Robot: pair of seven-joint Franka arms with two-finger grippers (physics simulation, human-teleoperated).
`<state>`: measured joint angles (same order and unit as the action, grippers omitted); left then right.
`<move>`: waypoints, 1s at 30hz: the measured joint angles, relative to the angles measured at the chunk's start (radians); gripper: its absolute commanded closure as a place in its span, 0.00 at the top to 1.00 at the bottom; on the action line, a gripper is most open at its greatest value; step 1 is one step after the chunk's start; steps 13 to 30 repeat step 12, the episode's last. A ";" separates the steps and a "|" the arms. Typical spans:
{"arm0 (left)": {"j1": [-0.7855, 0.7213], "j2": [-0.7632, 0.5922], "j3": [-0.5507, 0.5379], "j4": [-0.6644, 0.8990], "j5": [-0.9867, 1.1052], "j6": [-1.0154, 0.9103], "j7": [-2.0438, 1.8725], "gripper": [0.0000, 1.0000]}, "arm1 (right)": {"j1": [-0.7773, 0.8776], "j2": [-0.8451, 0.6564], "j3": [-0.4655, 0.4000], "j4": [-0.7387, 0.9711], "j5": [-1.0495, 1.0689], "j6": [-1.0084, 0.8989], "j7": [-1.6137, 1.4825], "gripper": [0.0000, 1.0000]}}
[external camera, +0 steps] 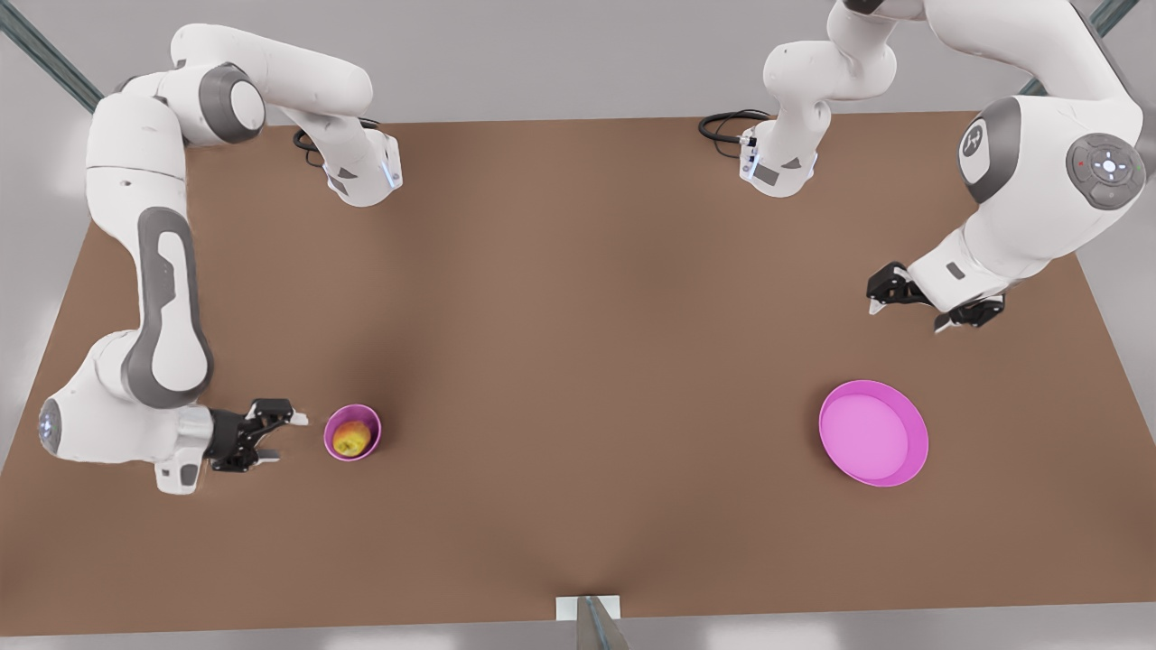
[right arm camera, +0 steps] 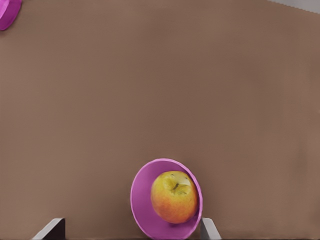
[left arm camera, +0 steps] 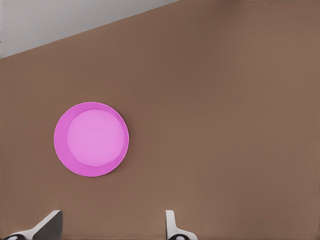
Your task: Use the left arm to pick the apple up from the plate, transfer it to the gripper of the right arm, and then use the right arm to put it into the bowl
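The red-yellow apple point(external camera: 351, 439) point(right arm camera: 173, 196) lies inside the small pink bowl point(external camera: 330, 429) point(right arm camera: 141, 200) at the front view's left. Just left of the bowl, my right gripper point(external camera: 287, 440) point(right arm camera: 131, 229) is open, pointing at it and apart from it, with nothing between its fingers. The wide pink plate point(external camera: 873, 433) point(left arm camera: 92, 139) sits at the front view's right with nothing on it. My left gripper point(external camera: 907, 320) point(left arm camera: 110, 227) hangs open above the table, behind the plate and well away from it.
The brown table point(external camera: 578, 361) stretches bare between bowl and plate. Both arm bases point(external camera: 361, 171) point(external camera: 777, 162) stand at the far edge with black cables. A small white bracket point(external camera: 589, 609) sits at the near edge. The plate's rim point(right arm camera: 7, 12) shows far beyond the bowl in the right wrist view.
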<state>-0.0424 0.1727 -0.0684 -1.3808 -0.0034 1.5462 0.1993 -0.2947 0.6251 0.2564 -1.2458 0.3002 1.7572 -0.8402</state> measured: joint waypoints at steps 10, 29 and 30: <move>-0.005 0.050 -0.001 0.018 0.000 -0.006 -0.116 1.00 | 0.331 -0.497 -0.242 -0.149 -0.328 -0.169 0.356 1.00; -0.007 0.059 -0.002 0.018 0.001 -0.006 -0.132 1.00 | 0.346 -0.483 -0.268 -0.164 -0.323 -0.177 0.416 1.00; -0.007 0.059 -0.002 0.018 0.001 -0.006 -0.132 1.00 | 0.346 -0.483 -0.268 -0.164 -0.323 -0.177 0.416 1.00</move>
